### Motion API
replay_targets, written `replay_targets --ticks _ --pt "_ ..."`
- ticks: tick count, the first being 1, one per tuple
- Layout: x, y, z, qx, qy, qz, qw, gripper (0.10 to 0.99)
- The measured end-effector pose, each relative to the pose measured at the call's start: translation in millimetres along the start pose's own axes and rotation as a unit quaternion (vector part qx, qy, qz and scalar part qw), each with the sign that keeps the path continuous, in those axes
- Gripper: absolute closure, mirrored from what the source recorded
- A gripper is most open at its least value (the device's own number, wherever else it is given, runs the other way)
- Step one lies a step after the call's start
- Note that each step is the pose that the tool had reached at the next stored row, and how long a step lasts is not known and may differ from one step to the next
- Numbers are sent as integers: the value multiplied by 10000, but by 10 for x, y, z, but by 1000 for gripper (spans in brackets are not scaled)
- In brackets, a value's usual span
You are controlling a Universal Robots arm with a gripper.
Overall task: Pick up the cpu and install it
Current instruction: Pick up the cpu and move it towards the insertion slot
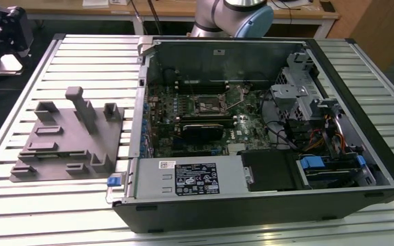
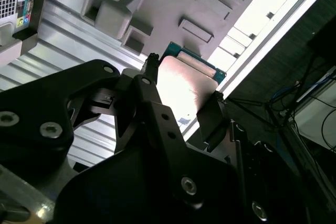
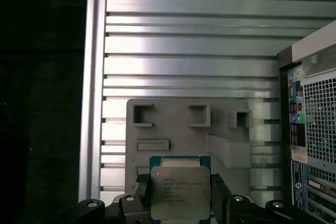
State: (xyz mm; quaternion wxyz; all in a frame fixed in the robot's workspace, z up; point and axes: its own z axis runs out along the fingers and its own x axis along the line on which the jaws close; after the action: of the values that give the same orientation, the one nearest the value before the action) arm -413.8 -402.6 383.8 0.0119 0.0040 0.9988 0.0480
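Note:
The cpu (image 3: pixel 179 190), a thin square chip with a pale metal top and a green rim, sits clamped between my gripper's (image 3: pixel 179 196) two black fingers (image 3: pixel 140 195). In the second wrist view the same cpu (image 2: pixel 189 85) shows from its side, held by the gripper (image 2: pixel 184 80) on two opposite edges. Chip and gripper hang over the grey plastic tray (image 3: pixel 220 129) with upright blocks. The dark square socket (image 1: pixel 207 104) lies on the motherboard inside the open computer case (image 1: pixel 266 128). The arm (image 1: pixel 235 15) rises behind the case.
The grey tray (image 1: pixel 67 138) lies on the slatted aluminium table (image 1: pixel 80 56) at the exterior view's left of the case. The case's rear panel (image 3: pixel 315 119) stands beside the tray. The table's edge (image 3: pixel 94 103) drops to dark floor. Drive cages and cables (image 1: pixel 313 118) crowd the case's right side.

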Motion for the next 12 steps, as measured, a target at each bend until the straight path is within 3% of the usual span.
replay_targets --ticks 12 --pt "-155 1 4 0 0 0 10000 541"
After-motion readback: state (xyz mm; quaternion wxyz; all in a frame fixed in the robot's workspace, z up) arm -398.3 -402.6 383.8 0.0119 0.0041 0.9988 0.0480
